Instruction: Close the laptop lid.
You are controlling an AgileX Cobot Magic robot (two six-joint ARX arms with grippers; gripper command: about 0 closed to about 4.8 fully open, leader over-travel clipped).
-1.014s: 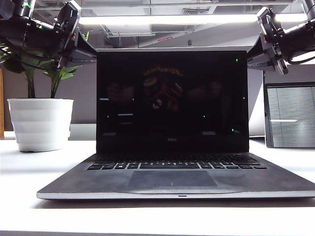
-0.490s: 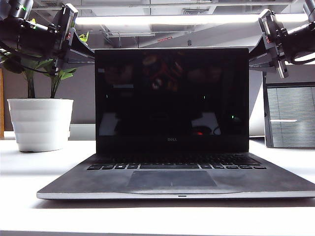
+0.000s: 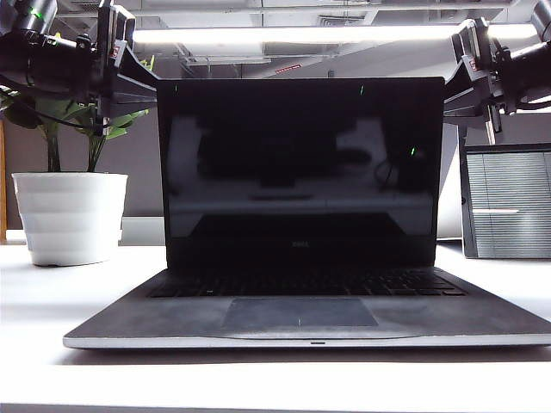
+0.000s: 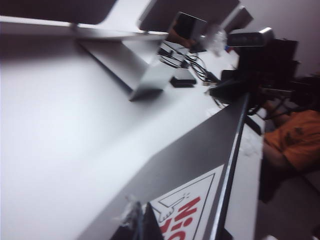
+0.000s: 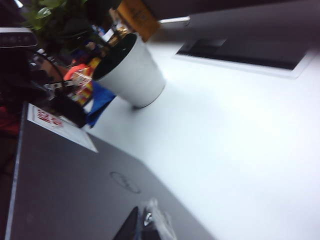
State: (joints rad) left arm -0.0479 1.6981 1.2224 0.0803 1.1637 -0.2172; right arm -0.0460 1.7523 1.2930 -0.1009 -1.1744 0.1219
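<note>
Tipped further toward the keyboard than it stood a second ago, the laptop lid [image 3: 300, 168] now fills more of the view, and its black glass mirrors the table where earlier it showed figures in the room. It stands near upright on the laptop base [image 3: 129, 318], which sits in the middle of the white table [image 3: 43, 361].

Behind its 2 top corners are the 2 hands. The left hand [image 3: 116, 73] is pressed in behind the left corner, and the right hand [image 3: 473, 77] behind the right one. From the left wrist view only a fingertip [image 4: 145, 227] shows against the silver back beside the red-lettered sticker [image 4: 187, 215]; the right wrist view shows the same back with the round logo [image 5: 125, 182]. Both hands are closed, with nothing in them.

My worry is uneven pushing: if 1 arm outruns the other, the lid would twist on its hinge. Pushed too low, the base could skid forward on the smooth table, or the lid could drop hard onto the keys. The potted plant [image 3: 71, 215] at the left and the grey slatted panel [image 3: 508, 202] at the right stand well clear.
</note>
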